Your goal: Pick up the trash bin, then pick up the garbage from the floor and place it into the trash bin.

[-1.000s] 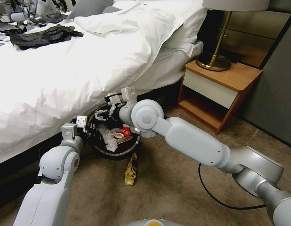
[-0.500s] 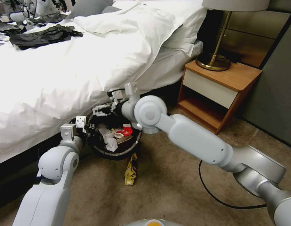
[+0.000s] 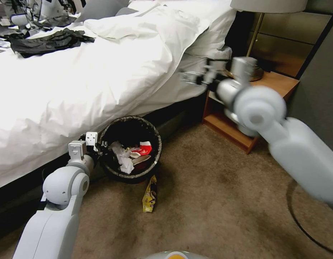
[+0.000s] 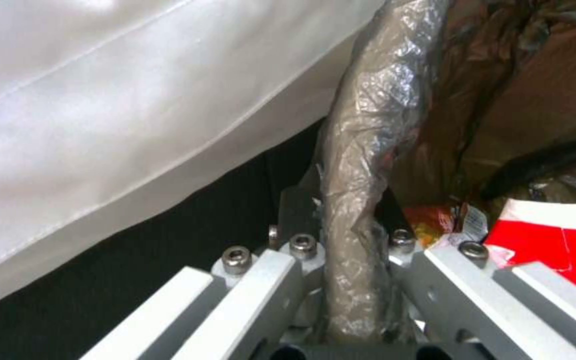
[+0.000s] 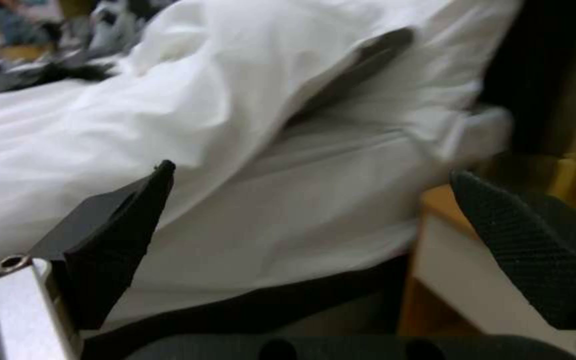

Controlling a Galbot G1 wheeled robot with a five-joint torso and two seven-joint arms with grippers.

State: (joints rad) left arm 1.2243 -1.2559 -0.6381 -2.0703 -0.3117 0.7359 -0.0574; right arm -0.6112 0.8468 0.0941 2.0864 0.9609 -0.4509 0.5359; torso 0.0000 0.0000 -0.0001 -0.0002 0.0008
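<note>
The bin (image 3: 131, 147) stands on the floor (image 3: 209, 201) against the bed (image 3: 83, 79), already holding a red-and-white cup (image 3: 142, 149) and tissue (image 3: 122, 158). One yellow wrapper (image 3: 149, 194) lies on the carpet just in front of the bin, so the job looks mostly done with this piece left. The left tool (image 4: 351, 280) is pinching the bagged rim (image 4: 368, 150) on the bin's bed side. The right tool (image 3: 195, 77), its pads (image 5: 111, 240) spread with nothing between them, is raised beside the nightstand (image 3: 252, 104), well apart from bin and wrapper.
</note>
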